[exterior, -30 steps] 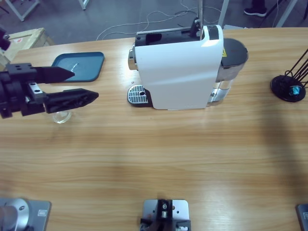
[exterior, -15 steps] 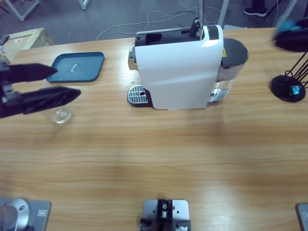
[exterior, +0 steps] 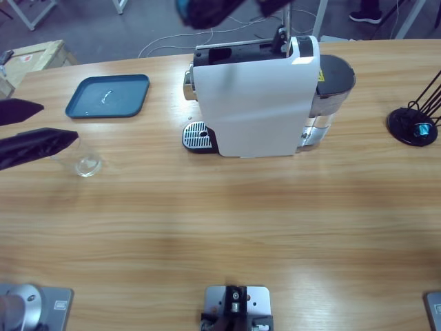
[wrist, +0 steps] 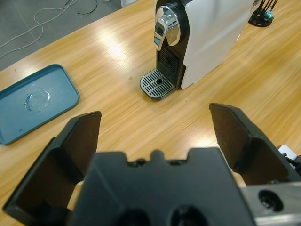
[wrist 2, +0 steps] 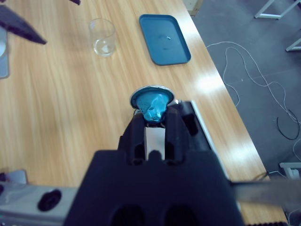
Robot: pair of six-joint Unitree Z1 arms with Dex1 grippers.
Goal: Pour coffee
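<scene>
We judge the task early. The right tool [wrist 2: 154, 117] is closed on a blue coffee capsule [wrist 2: 153, 106], held above the coffee machine [exterior: 255, 96]; the capsule is not yet loaded and nothing is brewed. The clear glass [exterior: 85, 160] stands on the wooden surface [exterior: 220, 227] just ahead of the left tool [exterior: 52, 123], well off to the side of the drip grate [exterior: 197, 135] under the spout. We see no coffee in the glass; from the right wrist view it looks empty or nearly so, and we cannot tell more. Left to do, as we read it: load the capsule, set the glass under the spout, brew.

The left tool's jaws stand wide apart, holding nothing.

View differences: the high view gives only a dark blur with a touch of blue at the top edge for the right arm; only the right wrist view shows the grip on the capsule. The left wrist view shows the chrome spout [wrist: 165, 31] and grate face-on, beyond its tool, and a blue tray [wrist: 35, 104] with a clear crumpled bit on it to one side, but not the glass. The capsule stand [exterior: 415, 123] appears at the surface's far end in the high view.
</scene>
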